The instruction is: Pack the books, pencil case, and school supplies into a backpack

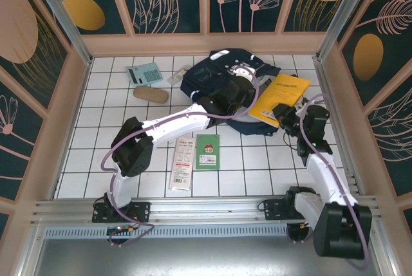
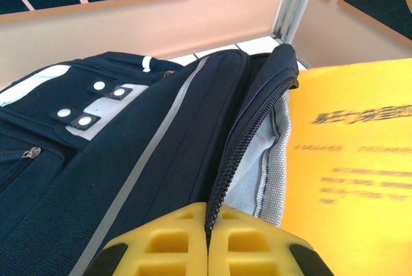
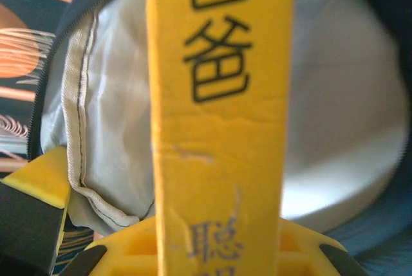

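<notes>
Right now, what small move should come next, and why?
Probably the right claw should slide the orange-yellow book forward into the backpack: the left claw pinches the zipper edge, and the book faces the open grey lining.

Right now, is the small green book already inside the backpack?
No, the small green book lies flat on the table beside the white-and-red pack.

Backpack [image 1: 219, 73] lies back-centre on tabletop [image 1: 84, 160]. Calculator [image 1: 143, 73] back-left, small packet [image 1: 179, 74] between it and backpack, pencil case [image 1: 150, 94] just before calculator. Large book [image 1: 286, 92] right of backpack, edge at its opening, pinched in right hand [image 1: 283, 114]. Left hand [image 2: 207, 244] clamps opening's rim. Front-centre: long pack [image 1: 182, 163], small book [image 1: 208, 152] just beside, on its right.
</notes>
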`<action>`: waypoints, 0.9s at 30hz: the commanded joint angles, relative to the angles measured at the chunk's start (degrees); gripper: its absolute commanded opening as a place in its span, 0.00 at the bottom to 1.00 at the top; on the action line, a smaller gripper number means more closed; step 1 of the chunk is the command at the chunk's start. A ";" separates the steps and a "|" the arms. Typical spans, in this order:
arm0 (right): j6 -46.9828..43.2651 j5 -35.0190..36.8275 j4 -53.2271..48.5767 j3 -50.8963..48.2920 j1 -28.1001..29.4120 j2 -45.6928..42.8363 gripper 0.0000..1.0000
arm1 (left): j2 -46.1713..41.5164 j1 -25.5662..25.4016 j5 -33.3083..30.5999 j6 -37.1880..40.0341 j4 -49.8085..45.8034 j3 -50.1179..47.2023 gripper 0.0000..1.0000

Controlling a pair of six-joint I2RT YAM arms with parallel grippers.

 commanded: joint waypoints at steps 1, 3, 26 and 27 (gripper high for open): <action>4.56 -1.05 16.38 0.50 2.88 3.88 0.00 | -3.77 -0.57 -1.57 -2.25 4.42 3.24 0.00; 5.67 -0.40 19.75 1.32 4.66 7.21 0.00 | -3.94 -0.55 -1.37 -2.66 4.51 2.94 0.00; 21.56 5.61 59.77 8.53 10.97 41.94 0.00 | -6.41 -0.55 3.81 -4.90 5.99 2.13 0.00; 21.17 5.44 58.11 9.75 11.25 43.52 0.00 | -6.41 -0.50 4.02 -5.01 5.98 2.14 0.00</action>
